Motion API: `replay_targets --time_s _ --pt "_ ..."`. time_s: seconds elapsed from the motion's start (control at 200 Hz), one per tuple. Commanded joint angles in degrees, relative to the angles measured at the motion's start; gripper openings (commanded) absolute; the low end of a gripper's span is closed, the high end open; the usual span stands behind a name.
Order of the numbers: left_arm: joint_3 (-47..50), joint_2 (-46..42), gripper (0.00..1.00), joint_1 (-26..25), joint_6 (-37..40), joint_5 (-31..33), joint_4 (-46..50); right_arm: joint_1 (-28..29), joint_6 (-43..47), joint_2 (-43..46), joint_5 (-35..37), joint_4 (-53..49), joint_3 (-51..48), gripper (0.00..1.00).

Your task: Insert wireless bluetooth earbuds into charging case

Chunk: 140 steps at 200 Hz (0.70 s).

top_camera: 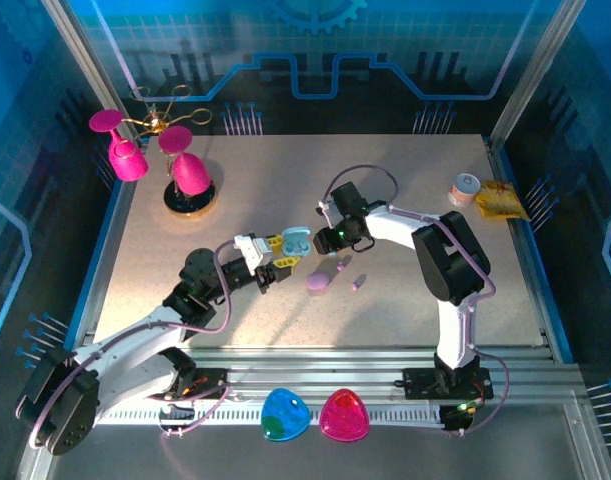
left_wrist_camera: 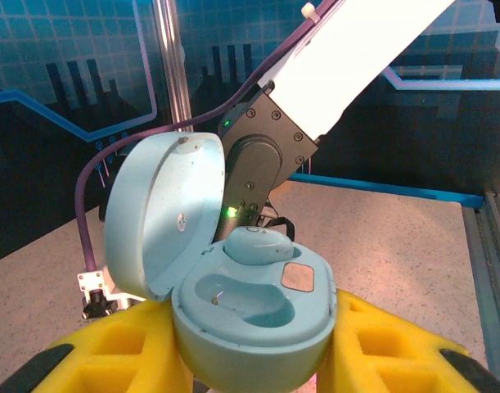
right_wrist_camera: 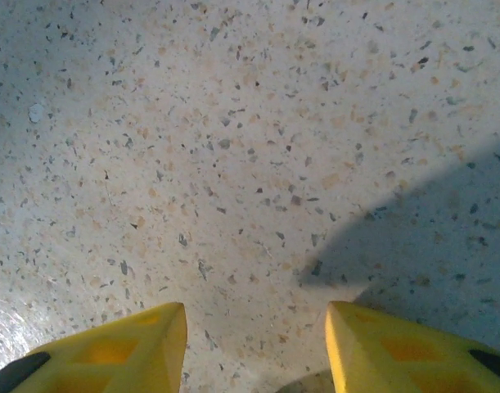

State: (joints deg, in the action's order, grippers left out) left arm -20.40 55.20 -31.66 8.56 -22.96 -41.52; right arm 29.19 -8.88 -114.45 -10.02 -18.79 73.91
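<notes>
Yellow left jaws clamp an open pale-blue case (left_wrist_camera: 258,348) holding one matching stubby earbud (left_wrist_camera: 258,244); right jaws stand apart.

In the left wrist view the blue case (left_wrist_camera: 258,327) is cut off at 6 o'clock, as are the fingers (left_wrist_camera: 110,352) of the left gripper (left_wrist_camera: 254,364) flanking it. The fingers (right_wrist_camera: 119,352) of the right gripper (right_wrist_camera: 254,323) likewise run off at 6 o'clock. From above, a purple earbud (top_camera: 343,265) and a second earbud (top_camera: 358,283) are too small for detail.
</notes>
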Motion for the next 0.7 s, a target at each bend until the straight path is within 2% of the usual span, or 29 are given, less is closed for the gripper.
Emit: replay_targets --time_s 0.0,0.36,0.535,0.695 --pt "-0.16 -1.67 0.20 0.38 0.84 -0.59 0.84 -0.10 0.62 1.78 -1.68 -1.57 -1.77 0.45" --pt "0.17 -0.36 0.20 0.39 0.12 -1.55 -1.49 -0.06 -1.02 9.44 0.43 -1.52 -8.51 0.43" --pt "0.45 -0.31 0.20 0.37 -0.21 -1.69 -2.03 1.58 -0.46 10.21 8.62 -4.02 -6.32 0.47" --pt "1.72 -1.82 0.20 0.39 -0.58 -0.62 -3.76 4.40 -1.39 8.15 15.50 -9.21 -1.83 0.45"
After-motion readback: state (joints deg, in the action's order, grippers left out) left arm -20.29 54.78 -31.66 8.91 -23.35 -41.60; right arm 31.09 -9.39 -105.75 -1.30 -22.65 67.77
